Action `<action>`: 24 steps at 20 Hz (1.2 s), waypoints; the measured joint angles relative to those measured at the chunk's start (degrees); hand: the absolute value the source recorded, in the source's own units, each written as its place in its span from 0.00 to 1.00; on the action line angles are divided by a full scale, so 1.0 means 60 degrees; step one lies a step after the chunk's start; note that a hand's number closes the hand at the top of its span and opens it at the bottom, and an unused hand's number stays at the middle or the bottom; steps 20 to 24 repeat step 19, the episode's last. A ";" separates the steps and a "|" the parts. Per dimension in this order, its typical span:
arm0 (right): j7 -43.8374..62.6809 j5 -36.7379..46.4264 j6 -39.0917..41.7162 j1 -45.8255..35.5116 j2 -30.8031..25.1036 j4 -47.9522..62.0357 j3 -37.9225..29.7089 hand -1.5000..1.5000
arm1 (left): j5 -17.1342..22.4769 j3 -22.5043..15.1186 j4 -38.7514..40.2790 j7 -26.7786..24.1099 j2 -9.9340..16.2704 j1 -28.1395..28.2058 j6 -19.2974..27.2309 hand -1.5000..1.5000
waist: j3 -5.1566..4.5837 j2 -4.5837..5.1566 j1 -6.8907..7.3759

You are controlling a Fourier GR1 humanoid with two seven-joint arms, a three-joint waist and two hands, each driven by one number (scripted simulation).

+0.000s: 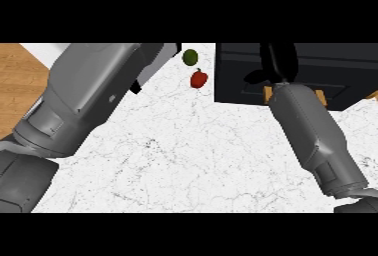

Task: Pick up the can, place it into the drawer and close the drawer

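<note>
Right hand (275,62) extended far right over black drawer unit (244,75); finger state could not be told. Left hand hidden behind forearm. Can not seen. Green fruit (190,56), red pepper (198,79) lay far centre. Drawer front best pushed squarely, judged.

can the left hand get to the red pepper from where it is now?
Probably yes. The left hand is mostly hidden behind its forearm, near the top edge, close to the red pepper. Bare counter lies between them; the green fruit sits just beyond.

White marble counter (192,160) w/ grey veins, wood floor (18,80) at left, flat light
</note>
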 measured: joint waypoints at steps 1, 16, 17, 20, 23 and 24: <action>0.0038 0.0062 -0.0137 -0.0173 0.0031 0.0225 -0.0031 0.00 | -0.0003 0.0000 -0.0138 0.0080 0.0099 0.0079 -0.0032 0.00 | -0.0006 -0.0004 0.0034; -0.0935 -0.0295 -0.0045 -0.1679 -0.0071 0.2104 -0.0795 0.00 | -0.0032 -0.0120 -0.2192 0.0722 0.1106 0.1647 -0.0512 0.00 | 0.0091 0.0185 0.0196; -0.1083 -0.0373 0.0020 -0.1738 -0.0084 0.2151 -0.0873 0.00 | -0.0042 -0.0131 -0.2289 0.0724 0.1163 0.1760 -0.0538 0.00 | 0.0100 0.0211 0.0190; -0.1376 -0.0528 0.0064 -0.1785 -0.0102 0.2233 -0.1036 0.00 | -0.0057 -0.0142 -0.2571 0.0814 0.1248 0.1894 -0.0489 0.00 | 0.0109 0.0221 0.0181; -0.1376 -0.0528 0.0064 -0.1785 -0.0102 0.2233 -0.1036 0.00 | -0.0057 -0.0142 -0.2571 0.0814 0.1248 0.1894 -0.0489 0.00 | 0.0109 0.0221 0.0181; -0.1376 -0.0528 0.0064 -0.1785 -0.0102 0.2233 -0.1036 0.00 | -0.0057 -0.0142 -0.2571 0.0814 0.1248 0.1894 -0.0489 0.00 | 0.0109 0.0221 0.0181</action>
